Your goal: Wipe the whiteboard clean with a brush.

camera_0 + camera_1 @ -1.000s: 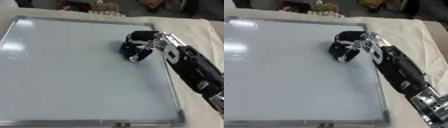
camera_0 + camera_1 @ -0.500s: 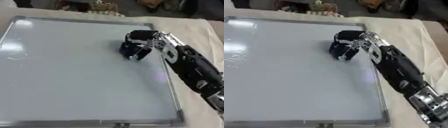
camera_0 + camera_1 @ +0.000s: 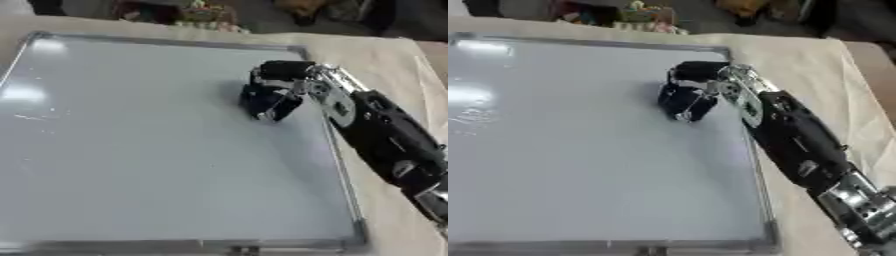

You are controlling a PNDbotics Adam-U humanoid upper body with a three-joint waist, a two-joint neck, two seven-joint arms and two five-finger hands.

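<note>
— Where's the brush (image 3: pixel 265 102) now?

— On the whiteboard (image 3: pixel 131 150), far-right part, close to the right frame edge. It's a dark, stubby block held under the right hand (image 3: pixel 289 85), whose fingers are curled down over it and clamped on it. The arm runs in from the near right, across the cloth-covered table (image 3: pixel 385 65).

— Is it touching the surface?

— It looks pressed down, with a shadow tight against it, but I can't swear to contact from here.

— How much is left to wipe?

— Hard to call. Most of the board reads as plain pale grey with no writing I can make out. There are faint pale flecks (image 3: pixel 35 117) near the left edge, which could be leftover marks or just glare from the lights. If they are marks, that side remains to be covered; the right side looks done, I'd say.

— Which way does the brush lie?

— It's mostly hidden by the fingers. What shows seems to run from far-left to near-right, slightly angled to the frame, but I wouldn't be sure of its long axis.

— And the other hand?

— Nowhere in sight.
</note>
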